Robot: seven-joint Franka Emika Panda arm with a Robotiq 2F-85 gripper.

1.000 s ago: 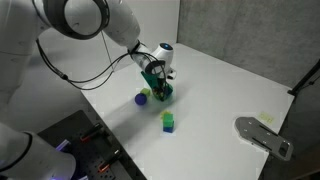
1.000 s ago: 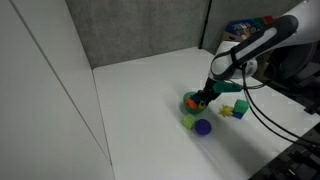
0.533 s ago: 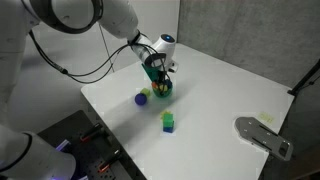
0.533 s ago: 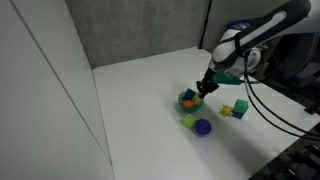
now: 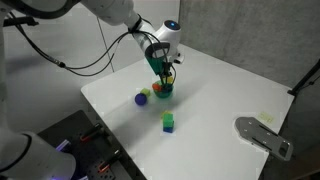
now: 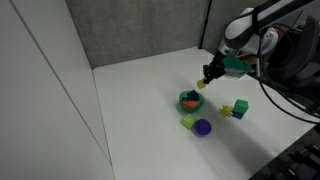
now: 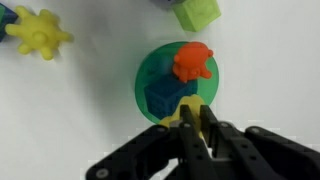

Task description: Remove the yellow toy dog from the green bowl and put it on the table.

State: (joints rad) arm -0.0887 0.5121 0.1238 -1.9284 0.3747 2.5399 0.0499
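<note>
Gripped yellow toy dog (image 7: 193, 116) above orange toy (image 7: 192, 62) in green bowl (image 7: 149, 73).

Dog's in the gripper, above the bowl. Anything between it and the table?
Yes: the green bowl, holding an orange toy and a blue toy, sits right below the gripper and the yellow dog. Bare table lies beside it.

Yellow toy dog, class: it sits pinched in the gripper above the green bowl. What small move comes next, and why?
Probably shift sideways over bare table before lowering: the gripper holds the yellow toy dog lifted over the green bowl, where an orange toy and a blue block lie.
</note>
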